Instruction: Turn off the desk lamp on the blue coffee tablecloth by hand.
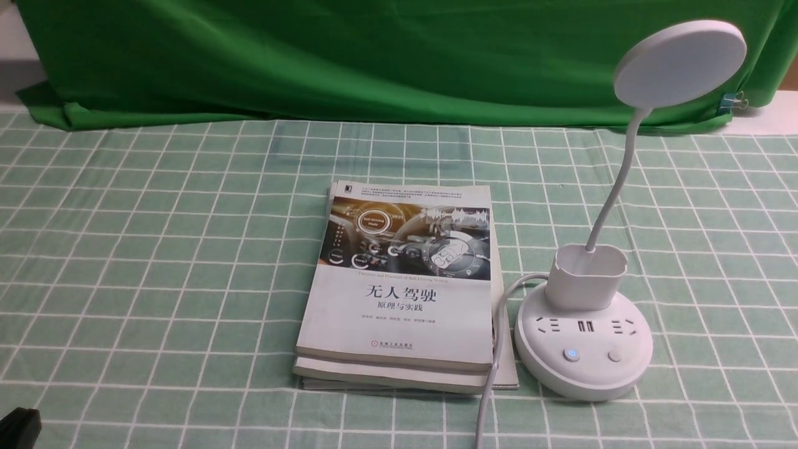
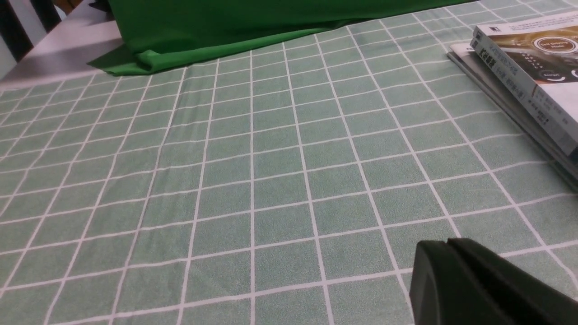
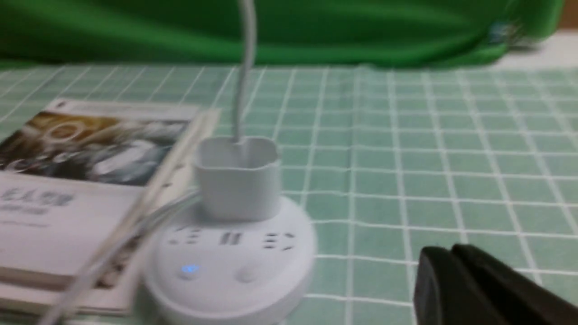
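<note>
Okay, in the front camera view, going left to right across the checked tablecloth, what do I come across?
The left gripper at the near corner → stack of books → desk lamp. The lamp's white cable crosses the books' edge, so it has no clear place in the order.

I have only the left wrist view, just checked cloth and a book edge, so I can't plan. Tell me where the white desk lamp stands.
Observer: The white plastic desk lamp with the flat disc head stands on the pale green checked tablecloth, close beside the stack of white-covered books, on the robot's right of it.
Operator: Report its buttons.
Observer: Two round ones on the base's front; the left button glows blue, the right button is unlit.
Operator: Now the right gripper.
Observer: The black right gripper is shut, apart from the lamp, holding nothing.
</note>
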Available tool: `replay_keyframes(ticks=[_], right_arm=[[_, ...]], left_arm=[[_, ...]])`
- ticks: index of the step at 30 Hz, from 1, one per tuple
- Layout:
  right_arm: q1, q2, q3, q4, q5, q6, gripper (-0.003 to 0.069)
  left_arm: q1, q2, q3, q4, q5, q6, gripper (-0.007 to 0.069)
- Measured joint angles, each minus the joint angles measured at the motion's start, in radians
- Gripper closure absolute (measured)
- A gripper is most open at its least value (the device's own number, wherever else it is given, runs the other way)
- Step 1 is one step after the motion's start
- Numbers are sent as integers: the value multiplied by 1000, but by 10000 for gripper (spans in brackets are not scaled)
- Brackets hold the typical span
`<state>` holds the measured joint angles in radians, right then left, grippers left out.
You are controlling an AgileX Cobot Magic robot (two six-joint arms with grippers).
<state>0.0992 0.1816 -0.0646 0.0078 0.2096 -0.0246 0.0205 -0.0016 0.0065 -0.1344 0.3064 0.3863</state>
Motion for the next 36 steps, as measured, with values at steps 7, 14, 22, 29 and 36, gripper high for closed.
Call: replay_keyframes(ticks=[7,14,22,29,36], right_arm=[[-13,-168,69,0,15,0,629],[-13,-180,69,0,29,0,627],[-13,-180,69,0,31,0,617],[-13,-180,69,0,31,0,598],[-13,-180,69,0,31,0,586]], left_arm=[[0,0,0,-1,0,0,624],[0,0,0,-1,0,0,624],[0,0,0,-1,0,0,624],[0,0,0,-1,0,0,624],[0,0,0,-1,0,0,624]])
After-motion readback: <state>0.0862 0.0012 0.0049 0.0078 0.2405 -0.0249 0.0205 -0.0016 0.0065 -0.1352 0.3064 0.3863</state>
